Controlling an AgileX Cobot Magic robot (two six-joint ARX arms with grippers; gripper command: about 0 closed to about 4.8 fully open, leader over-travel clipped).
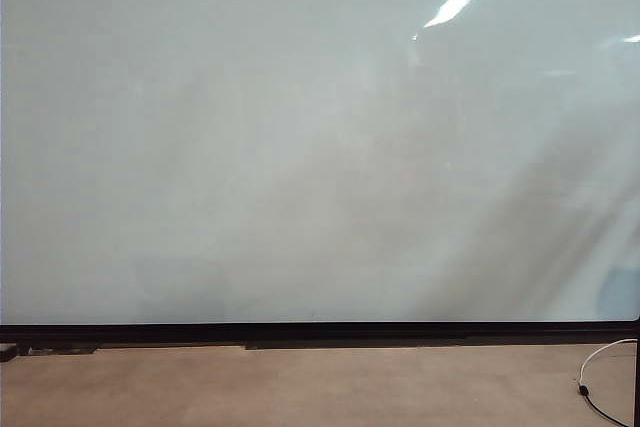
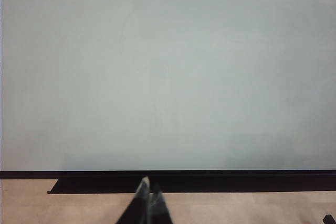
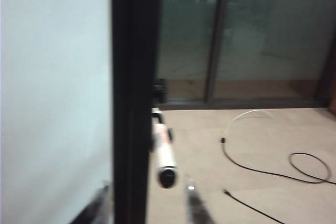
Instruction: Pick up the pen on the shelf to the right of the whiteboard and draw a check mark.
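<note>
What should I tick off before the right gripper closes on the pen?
1. Pen in sight: ok, it sticks out beside the whiteboard frame in the right wrist view.
2. Right gripper jaws apart: ok, one finger shows on each side of the pen's dark end.
3. Pen between the fingers: not ok, its end lies just ahead of the tips.
4. Pen's support: cannot tell, the frame hides it.
5. Left gripper out of the way: ok, jaws together, low in front of the board.
6. Board free of marks: ok, no check mark shows in the exterior view.
</note>
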